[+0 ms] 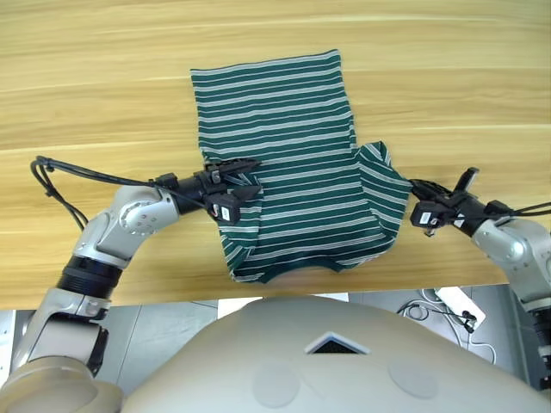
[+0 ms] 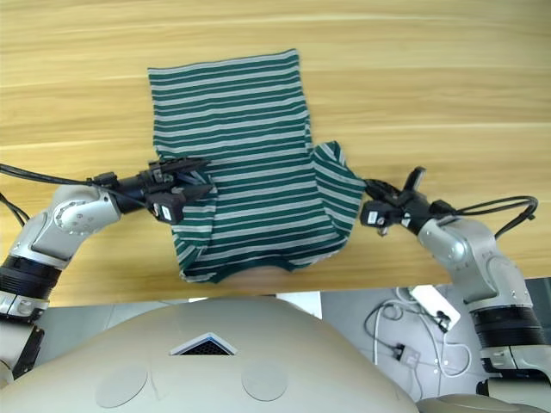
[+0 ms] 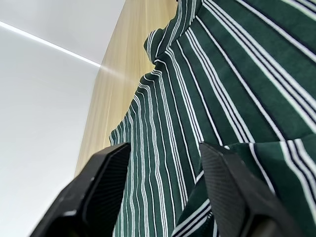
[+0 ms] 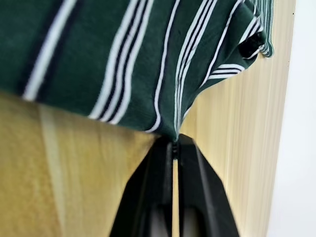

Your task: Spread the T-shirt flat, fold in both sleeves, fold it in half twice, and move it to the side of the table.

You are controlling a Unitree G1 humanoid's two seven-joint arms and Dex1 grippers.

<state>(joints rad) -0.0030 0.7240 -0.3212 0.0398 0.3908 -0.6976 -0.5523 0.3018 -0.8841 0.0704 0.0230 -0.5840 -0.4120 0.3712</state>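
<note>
Eye view: the striped T-shirt (image 1: 293,163) lies on the tabletop (image 1: 103,86), between the left hand (image 1: 231,191) and the right hand (image 1: 422,211).

Left wrist view: the left hand's fingers (image 3: 106,177) are about half open, with cloth just ahead of them.

Right wrist view: the right hand is pressed together, nipping the T-shirt's edge.

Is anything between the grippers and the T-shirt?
Nothing visible does. The left gripper is at the left edge of the T-shirt; the right gripper sits beside its right sleeve.

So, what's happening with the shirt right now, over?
Left hand open at the T-shirt's left edge. Right hand shut, pinching its right sleeve. Shirt on table, that sleeve not yet folded. Nothing in the way.
</note>
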